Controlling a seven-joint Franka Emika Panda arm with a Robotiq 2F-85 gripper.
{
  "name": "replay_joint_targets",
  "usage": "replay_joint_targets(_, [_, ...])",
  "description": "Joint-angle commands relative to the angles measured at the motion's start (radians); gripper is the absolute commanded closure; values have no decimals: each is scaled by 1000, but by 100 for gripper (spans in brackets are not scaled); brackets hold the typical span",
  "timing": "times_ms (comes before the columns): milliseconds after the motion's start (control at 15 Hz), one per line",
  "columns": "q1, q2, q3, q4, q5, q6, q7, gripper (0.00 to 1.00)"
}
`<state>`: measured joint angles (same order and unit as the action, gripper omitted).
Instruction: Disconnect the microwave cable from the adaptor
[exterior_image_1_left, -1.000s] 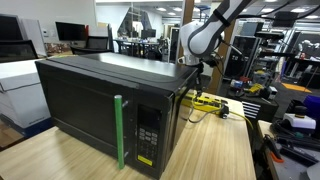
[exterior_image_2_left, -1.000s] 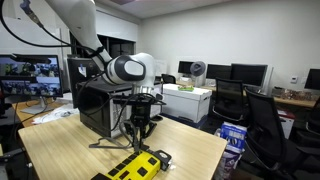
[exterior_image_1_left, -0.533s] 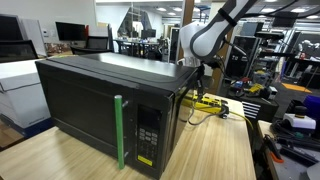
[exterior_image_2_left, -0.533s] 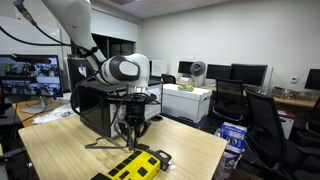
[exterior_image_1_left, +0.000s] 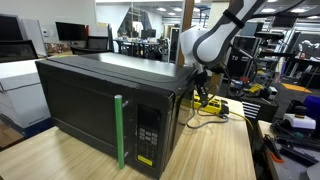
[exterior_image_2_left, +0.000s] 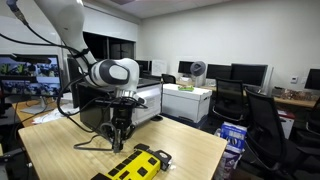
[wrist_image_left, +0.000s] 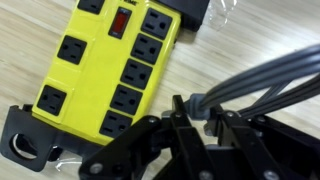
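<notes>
The black microwave (exterior_image_1_left: 95, 100) with its green door handle (exterior_image_1_left: 118, 131) stands on the wooden table (exterior_image_1_left: 215, 150); an exterior view (exterior_image_2_left: 92, 105) shows its back. The yellow adaptor (wrist_image_left: 100, 60) lies flat on the table, and all its visible sockets are empty. It shows in both exterior views (exterior_image_1_left: 211, 103) (exterior_image_2_left: 133, 166). My gripper (wrist_image_left: 195, 115) is shut on the plug end of the microwave cable (wrist_image_left: 260, 75), held just beside the adaptor and apart from it. In the exterior views the gripper (exterior_image_2_left: 119, 137) (exterior_image_1_left: 199, 90) hangs low between microwave and adaptor.
A black bracket (wrist_image_left: 25, 145) sits at one end of the adaptor. Slack grey cord (exterior_image_2_left: 90, 146) lies on the table by the microwave. Office chairs (exterior_image_2_left: 262, 112) and desks with monitors (exterior_image_2_left: 220, 73) stand beyond the table edge.
My gripper has moved sideways toward the microwave and slightly down, carrying the cable end away from the adaptor. The adaptor and the microwave have stayed still.
</notes>
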<state>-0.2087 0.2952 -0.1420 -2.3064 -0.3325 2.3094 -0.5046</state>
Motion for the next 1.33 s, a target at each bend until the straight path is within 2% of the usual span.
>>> replay_joint_targets(0, [6,-82,10,-87,-2,7,-3,93])
replay_joint_targets(400, [11,-144,7,-158,-7,8,7,93])
replay_joint_targets(467, [11,-150,5,-163,-8,6,8,49])
replay_joint_targets(600, [9,-157,1,-157,8,3,34,44])
replay_joint_targets(733, [7,-164,-6,-150,22,10,77,30])
replay_joint_targets(1000, [-17,-196,-27,-126,131,63,116,5])
replay_joint_targets(1133, [-25,-203,-45,-92,187,77,130,0])
replay_joint_targets(1267, [-33,-216,-67,-62,192,103,177,0])
